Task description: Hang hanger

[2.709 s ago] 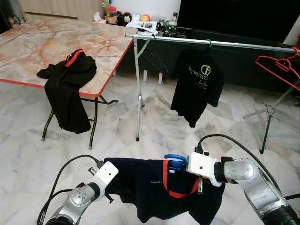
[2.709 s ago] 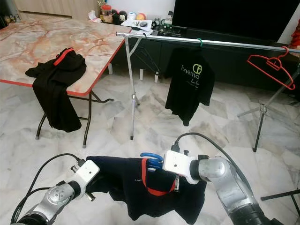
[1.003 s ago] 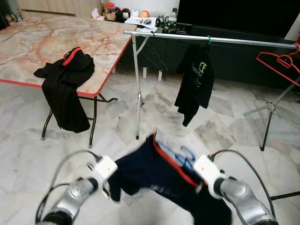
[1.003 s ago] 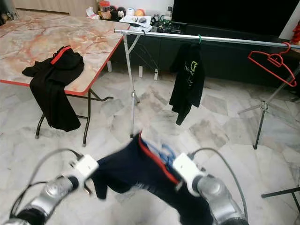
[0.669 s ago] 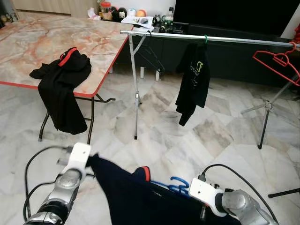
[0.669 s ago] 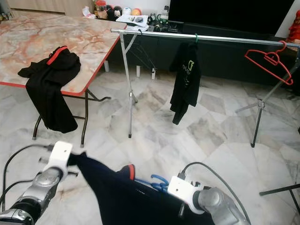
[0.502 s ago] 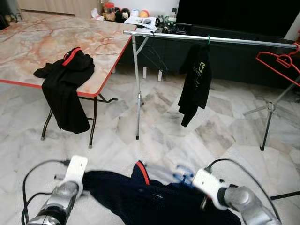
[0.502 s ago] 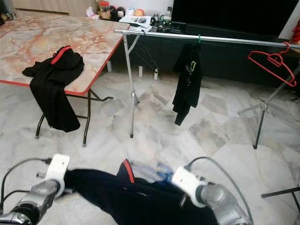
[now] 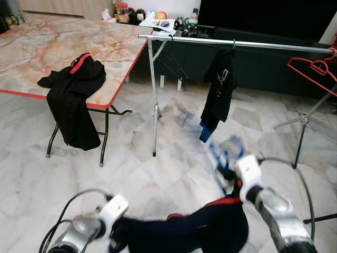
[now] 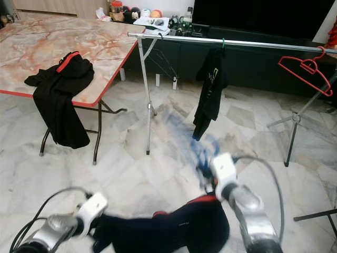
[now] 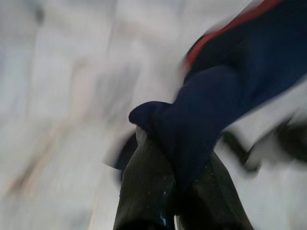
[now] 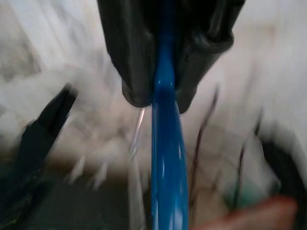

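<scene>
Pinching one end of the dark shirt (image 9: 195,232) low down, the left gripper (image 11: 168,191) has its fingers pressed together on the cloth. Up on the right, the right gripper (image 12: 165,91) squeezes the blue hanger (image 12: 165,158), which sticks straight out past its fingers. The rail (image 9: 237,44) is ahead and higher up, well apart, and the right arm is nearer to it.

Right tool (image 9: 227,167) with blue hanger (image 9: 224,153) higher.

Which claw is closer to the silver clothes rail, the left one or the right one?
Right. The right claw, raised and clamping the blue hanger, is nearer the silver rail. The left claw stays low, pinching the navy shirt.
</scene>
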